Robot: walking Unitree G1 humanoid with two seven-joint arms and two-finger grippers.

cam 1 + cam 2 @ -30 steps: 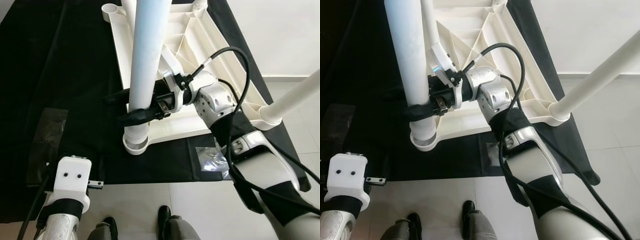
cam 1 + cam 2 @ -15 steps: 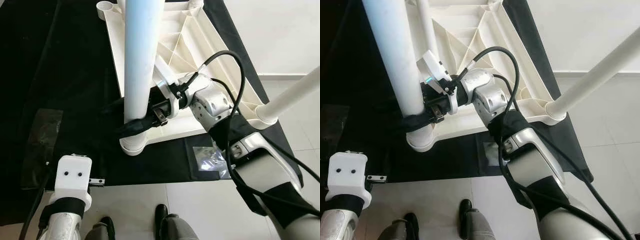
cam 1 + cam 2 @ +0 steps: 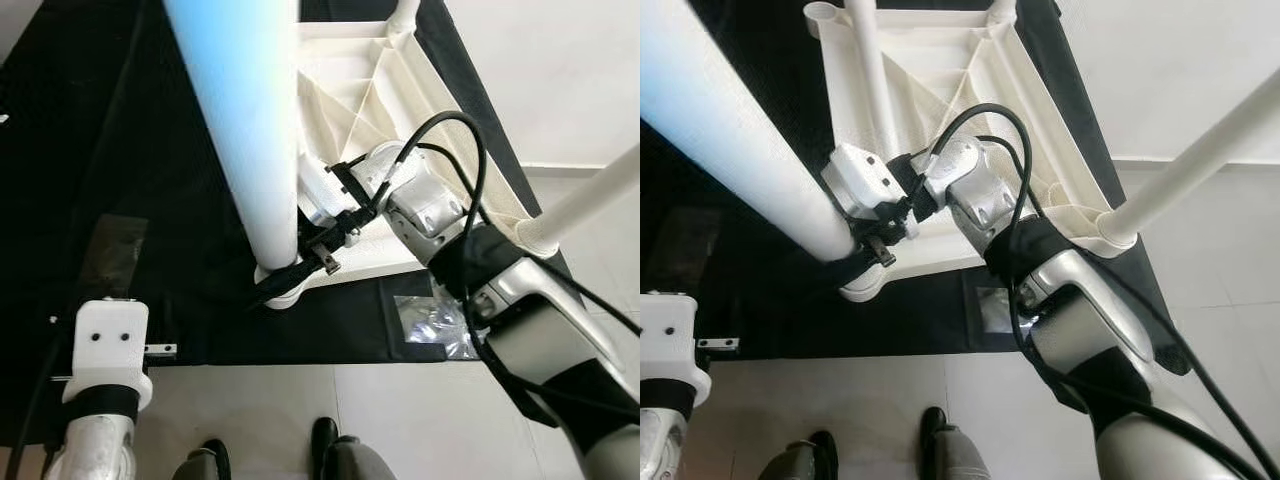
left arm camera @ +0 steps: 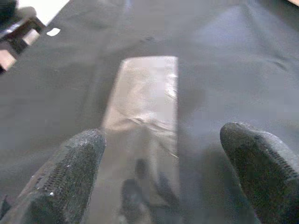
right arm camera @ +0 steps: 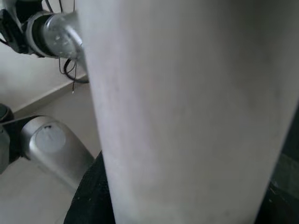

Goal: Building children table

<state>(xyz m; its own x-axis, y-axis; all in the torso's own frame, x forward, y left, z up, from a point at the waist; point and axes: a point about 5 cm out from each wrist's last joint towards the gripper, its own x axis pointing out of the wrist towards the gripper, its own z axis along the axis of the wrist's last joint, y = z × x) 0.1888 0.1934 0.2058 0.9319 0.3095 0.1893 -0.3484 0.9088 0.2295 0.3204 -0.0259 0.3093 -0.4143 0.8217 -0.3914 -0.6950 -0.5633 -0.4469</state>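
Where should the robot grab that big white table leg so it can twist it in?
Low on the table leg, just above its socket, probably. The tube is round and smooth, so fingers clamp it from opposite sides. The right gripper grips there, coming from the tabletop side.

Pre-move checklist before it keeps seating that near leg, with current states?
1. Right gripper closed around the white tubular table leg: ok.
2. Leg foot in the corner socket of the upturned white plastic tabletop: cannot tell, fingers hide the joint.
3. Leg upright: not ok, it leans.
4. Left gripper open, holding nothing, over the black cloth: ok.
5. Right-hand corner leg standing in its socket: ok.
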